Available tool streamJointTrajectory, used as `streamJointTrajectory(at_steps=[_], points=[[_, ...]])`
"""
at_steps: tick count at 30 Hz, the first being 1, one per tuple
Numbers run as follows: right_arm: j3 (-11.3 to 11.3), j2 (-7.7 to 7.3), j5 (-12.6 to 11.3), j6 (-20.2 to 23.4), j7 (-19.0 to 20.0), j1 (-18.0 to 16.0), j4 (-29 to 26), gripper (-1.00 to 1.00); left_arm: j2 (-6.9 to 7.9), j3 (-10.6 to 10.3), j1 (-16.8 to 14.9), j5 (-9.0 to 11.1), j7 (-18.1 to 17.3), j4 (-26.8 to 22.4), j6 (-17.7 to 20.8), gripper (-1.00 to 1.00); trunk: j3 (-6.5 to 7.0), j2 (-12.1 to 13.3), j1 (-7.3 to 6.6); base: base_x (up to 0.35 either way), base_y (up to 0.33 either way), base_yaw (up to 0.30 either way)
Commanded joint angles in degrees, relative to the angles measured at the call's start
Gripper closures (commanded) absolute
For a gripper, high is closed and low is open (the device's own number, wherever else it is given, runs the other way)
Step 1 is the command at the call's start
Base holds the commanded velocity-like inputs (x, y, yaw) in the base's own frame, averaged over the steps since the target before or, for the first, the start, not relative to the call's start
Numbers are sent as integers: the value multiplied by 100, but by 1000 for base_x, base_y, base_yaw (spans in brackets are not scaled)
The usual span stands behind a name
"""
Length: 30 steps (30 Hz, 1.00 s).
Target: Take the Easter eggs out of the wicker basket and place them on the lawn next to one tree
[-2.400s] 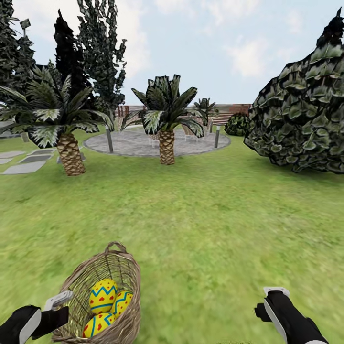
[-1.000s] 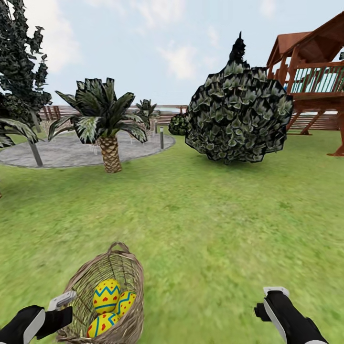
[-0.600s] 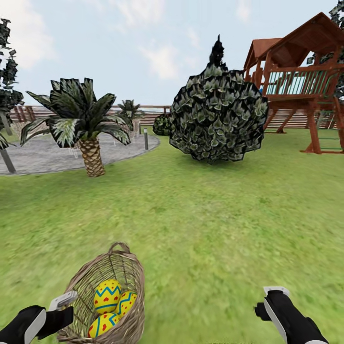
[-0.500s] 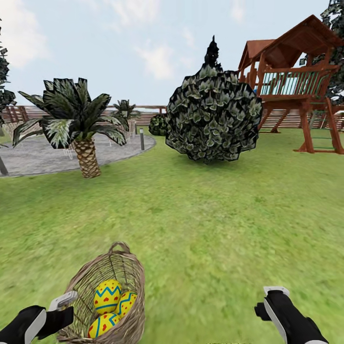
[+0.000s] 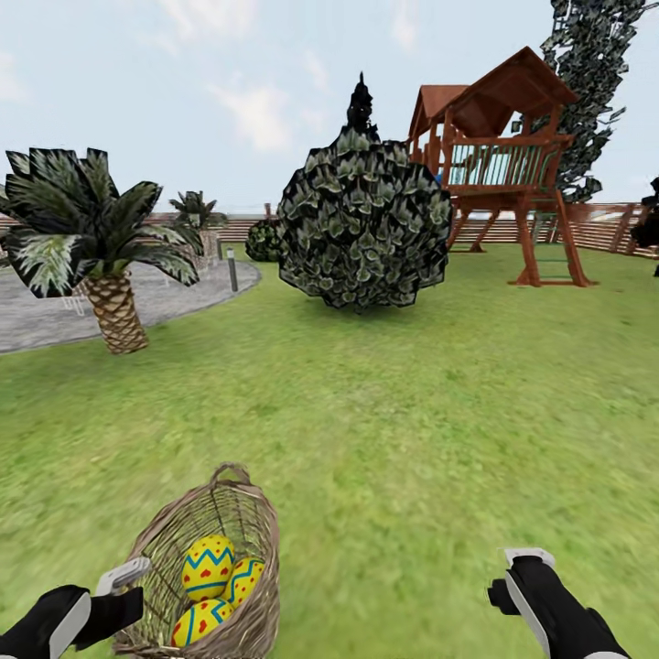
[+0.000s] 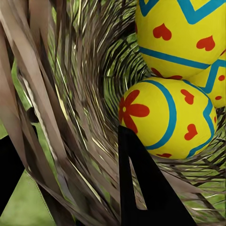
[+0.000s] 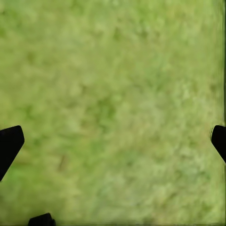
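Inside one wicker basket (image 5: pixel 247 540), three Easter eggs (image 5: pixel 208 567)

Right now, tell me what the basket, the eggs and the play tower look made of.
The wicker basket: woven grey-brown cane, matte, open strands with grass showing through. The Easter eggs: smooth painted shells, yellow with blue zigzags and red spots; what lies underneath is unclear. The play tower: reddish-brown wood, by its beams and posts.

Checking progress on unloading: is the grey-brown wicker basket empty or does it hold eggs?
Holding eggs: three yellow zigzag-banded Easter eggs lie inside the grey-brown wicker basket, which the left end effector grips by its rim.
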Motion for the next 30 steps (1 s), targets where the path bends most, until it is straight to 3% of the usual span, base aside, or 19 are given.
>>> streamJointTrajectory(at_steps=[1, 30], points=[[0, 1, -16, 26, -20, -4, -7, -100, -3, 49, -1, 27, -17, -12, 47, 100, 13, 38, -23, 0, 0, -280], [-26, -27, -16, 31, -20, -4, -25, -100, -9, 49, -1, 24, -17, -10, 47, 100, 533, 1201, -660, 0, 0, -280]])
